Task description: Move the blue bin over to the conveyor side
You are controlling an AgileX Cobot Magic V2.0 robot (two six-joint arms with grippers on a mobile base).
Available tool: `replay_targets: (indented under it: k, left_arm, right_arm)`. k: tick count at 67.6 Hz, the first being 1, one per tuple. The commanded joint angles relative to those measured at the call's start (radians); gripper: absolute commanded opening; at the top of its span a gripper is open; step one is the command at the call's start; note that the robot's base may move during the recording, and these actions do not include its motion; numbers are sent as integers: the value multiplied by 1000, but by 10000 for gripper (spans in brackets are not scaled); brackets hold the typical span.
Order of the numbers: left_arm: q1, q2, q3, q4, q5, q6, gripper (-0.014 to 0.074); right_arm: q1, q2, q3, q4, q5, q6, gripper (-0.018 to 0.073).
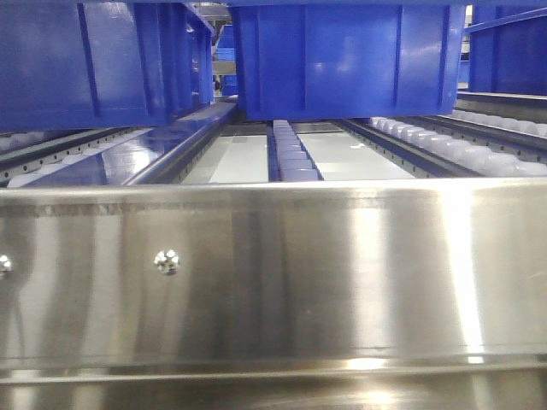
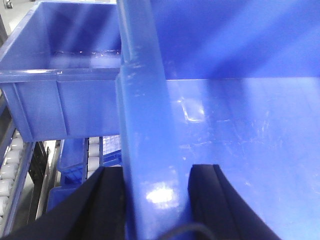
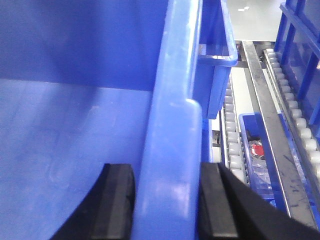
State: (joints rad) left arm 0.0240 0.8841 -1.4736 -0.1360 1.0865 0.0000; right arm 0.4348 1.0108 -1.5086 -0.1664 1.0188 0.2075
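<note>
The blue bin point(image 1: 342, 60) shows only as a thin strip along the top edge of the front view, above the roller rack; whether its base touches the rollers I cannot tell. In the left wrist view my left gripper point(image 2: 157, 170) straddles the bin's left rim point(image 2: 142, 100), one black finger outside and one inside, both pressed to the wall. My right gripper point(image 3: 165, 170) clamps the opposite rim point(image 3: 172, 125) the same way. The bin's inside point(image 2: 240, 125) looks bare. The conveyor is out of view. Neither gripper shows in the front view.
A stainless-steel front rail point(image 1: 273, 265) crosses the near side of the rack, with white rollers point(image 1: 295, 158) behind it. Other blue bins stand to the left point(image 1: 94, 60) and right point(image 1: 508, 51). A lower blue tray point(image 3: 257, 150) holds a red item.
</note>
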Motion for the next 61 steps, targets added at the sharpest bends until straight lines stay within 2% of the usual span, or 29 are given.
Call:
replay_targets:
  k: [1, 61]
  left_arm:
    - [4, -19, -15, -1, -112, 16, -6]
    - [4, -19, -15, -1, -112, 16, -6]
  right_arm:
    - [-4, -24, -16, -51, -137, -27, -71]
    - [-4, -24, -16, -51, -137, -27, -71]
